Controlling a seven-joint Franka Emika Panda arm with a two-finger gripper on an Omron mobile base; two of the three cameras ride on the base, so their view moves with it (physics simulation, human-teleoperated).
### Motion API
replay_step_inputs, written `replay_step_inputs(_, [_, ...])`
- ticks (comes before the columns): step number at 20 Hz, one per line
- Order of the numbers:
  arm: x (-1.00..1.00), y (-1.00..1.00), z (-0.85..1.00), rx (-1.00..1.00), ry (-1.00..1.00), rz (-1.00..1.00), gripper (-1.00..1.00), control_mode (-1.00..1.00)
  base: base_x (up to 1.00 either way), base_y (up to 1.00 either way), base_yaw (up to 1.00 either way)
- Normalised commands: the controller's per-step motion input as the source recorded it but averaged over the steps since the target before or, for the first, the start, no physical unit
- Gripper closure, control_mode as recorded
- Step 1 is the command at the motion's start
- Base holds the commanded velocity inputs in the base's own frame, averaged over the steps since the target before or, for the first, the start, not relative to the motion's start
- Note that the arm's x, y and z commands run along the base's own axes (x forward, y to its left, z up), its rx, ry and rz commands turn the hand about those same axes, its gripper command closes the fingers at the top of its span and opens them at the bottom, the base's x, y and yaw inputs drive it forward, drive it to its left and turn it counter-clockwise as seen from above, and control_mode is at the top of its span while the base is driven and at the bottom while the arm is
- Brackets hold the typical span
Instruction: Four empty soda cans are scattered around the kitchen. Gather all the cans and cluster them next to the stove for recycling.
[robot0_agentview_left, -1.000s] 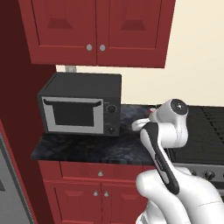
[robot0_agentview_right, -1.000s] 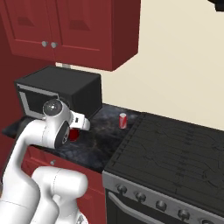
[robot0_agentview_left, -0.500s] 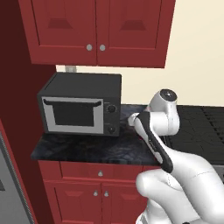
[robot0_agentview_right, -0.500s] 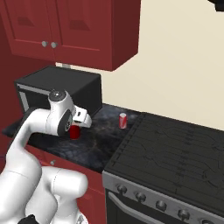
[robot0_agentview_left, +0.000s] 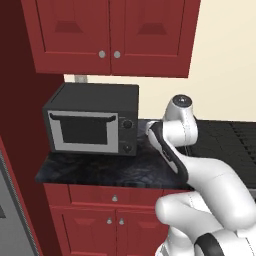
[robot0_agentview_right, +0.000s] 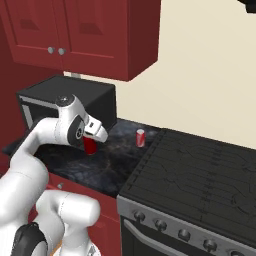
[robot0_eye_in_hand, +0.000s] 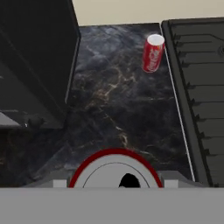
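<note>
Mid carry: gripper is clamped on a red can, held above the counter btwn microwave & stove, w/ another can already standing just beside the stove; next: set this one down near it.

Even, flat rendered light, soft shadows beneath the microwave, no glare, slightly soft throughout.
</note>
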Motion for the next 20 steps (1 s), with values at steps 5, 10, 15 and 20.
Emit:
replay_step_inputs(5, [0.20,-0.45,0.00,0.00,0.00,-0.02,1.00,-1.00,0.00,0.00,0.00])
replay_step_inputs(10, [0.21,-0.34,0.00,0.00,0.00,0.00,1.00,-1.00,0.00,0.00,0.00])
replay_step_inputs(15, [0.25,-0.18,-0.01,0.00,0.00,0.00,1.00,-1.00,0.00,0.00,0.00])
replay_step_inputs(20, [0.05,-0.23,-0.05,0.00,0.00,0.00,1.00,-1.00,0.00,0.00,0.00])
